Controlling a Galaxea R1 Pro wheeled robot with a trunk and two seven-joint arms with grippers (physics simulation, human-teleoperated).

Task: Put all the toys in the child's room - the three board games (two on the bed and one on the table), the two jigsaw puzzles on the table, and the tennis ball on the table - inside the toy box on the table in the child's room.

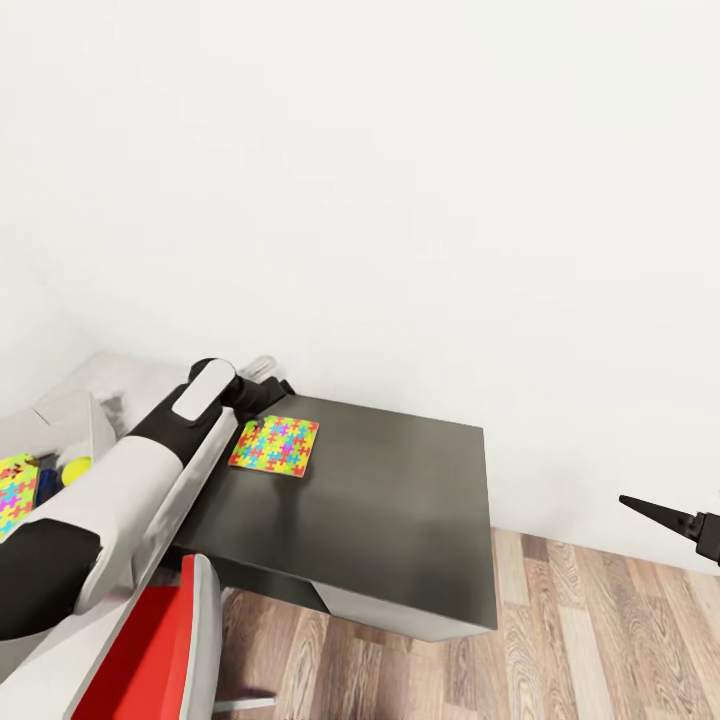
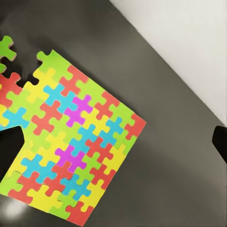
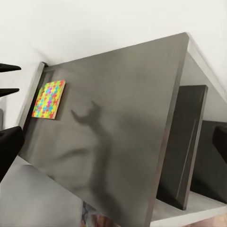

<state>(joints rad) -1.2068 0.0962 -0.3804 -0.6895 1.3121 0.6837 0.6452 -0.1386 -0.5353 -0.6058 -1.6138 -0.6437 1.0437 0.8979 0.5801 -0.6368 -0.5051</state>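
Observation:
One jigsaw puzzle (image 1: 275, 445) lies flat on the dark grey part of the table (image 1: 400, 510), close to the wall. My left gripper (image 1: 262, 393) hovers right at its far-left edge. In the left wrist view the gripper (image 2: 113, 142) is open, its dark fingertips (image 2: 10, 142) wide apart, with the puzzle (image 2: 71, 142) lying below them. The toy box (image 1: 72, 412) stands at the left edge and holds a second puzzle (image 1: 14, 492) and the tennis ball (image 1: 73, 467). My right gripper (image 1: 662, 516) hangs open over the floor off the table's right side, far from the puzzle (image 3: 48, 98).
A red-seated chair (image 1: 150, 640) stands in front of the desk under my left arm. White wall runs close behind the table. Wood-plank floor (image 1: 600, 640) lies to the right. The right wrist view shows open shelving (image 3: 189, 142) under the dark top.

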